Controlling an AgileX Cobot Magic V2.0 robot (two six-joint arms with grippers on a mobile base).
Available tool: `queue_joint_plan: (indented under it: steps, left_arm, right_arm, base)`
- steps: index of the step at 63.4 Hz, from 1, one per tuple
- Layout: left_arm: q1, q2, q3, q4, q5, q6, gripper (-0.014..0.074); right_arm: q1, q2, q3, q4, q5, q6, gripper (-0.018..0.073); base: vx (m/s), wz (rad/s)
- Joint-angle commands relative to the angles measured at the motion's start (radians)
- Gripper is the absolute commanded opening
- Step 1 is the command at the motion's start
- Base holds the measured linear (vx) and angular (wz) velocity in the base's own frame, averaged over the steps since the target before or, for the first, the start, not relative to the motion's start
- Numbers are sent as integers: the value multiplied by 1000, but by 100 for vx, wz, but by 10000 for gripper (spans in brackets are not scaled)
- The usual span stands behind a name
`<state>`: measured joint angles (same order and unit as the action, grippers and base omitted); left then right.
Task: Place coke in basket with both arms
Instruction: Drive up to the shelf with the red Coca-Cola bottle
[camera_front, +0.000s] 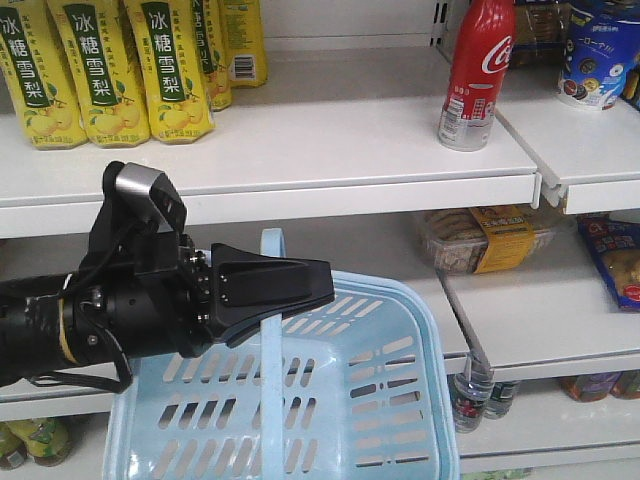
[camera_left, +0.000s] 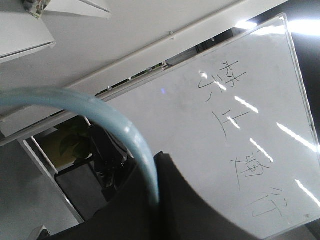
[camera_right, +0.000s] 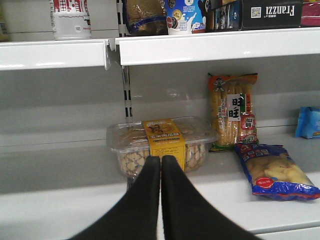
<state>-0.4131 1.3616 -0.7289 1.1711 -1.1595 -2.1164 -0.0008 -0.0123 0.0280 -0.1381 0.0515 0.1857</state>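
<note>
Findings, placed against the biscuit tray (camera_front: 485, 240) on the middle shelf.

Front view only: the coke (camera_front: 478, 75) stands upright on the shelf above the tray, almost straight over it. The basket (camera_front: 375, 288) hangs below and to the left of the tray. One black arm enters from the left at tray height. The right arm does not appear in this view.

Left gripper (camera_front: 322, 292): its two flat fingers are pinched on the basket's handle (camera_front: 272, 240), one on either side of the strap. The left wrist view confirms this. The pale blue strap arcs down between the dark fingers, with a whiteboard (camera_left: 240, 150) and ceiling behind. That view shows bits of shelf but no tray.

Right wrist view only: the right gripper (camera_right: 160, 172) sits directly in front of the tray and points at it. Its fingers are pressed together with nothing between them, and they are not touching the tray. Only the coke's lower band shows, on the shelf above and to the left of the tray. A blue snack bag (camera_right: 275, 172) lies to the tray's right.
</note>
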Motion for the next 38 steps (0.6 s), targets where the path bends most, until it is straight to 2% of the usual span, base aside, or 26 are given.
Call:
queue_joint_plan:
  steps: [1,38]
  left_arm:
    - [-5,-31,-30,-77,-218,0,-8]
    - [-5,-31,-30,-77,-218,0,-8]
  right_arm:
    - [-7,-15,15,-6,-69,-6,-5]
    - [-7,-15,15,-6,-69,-6,-5]
  base:
    - [3,2]
    - [4,2]
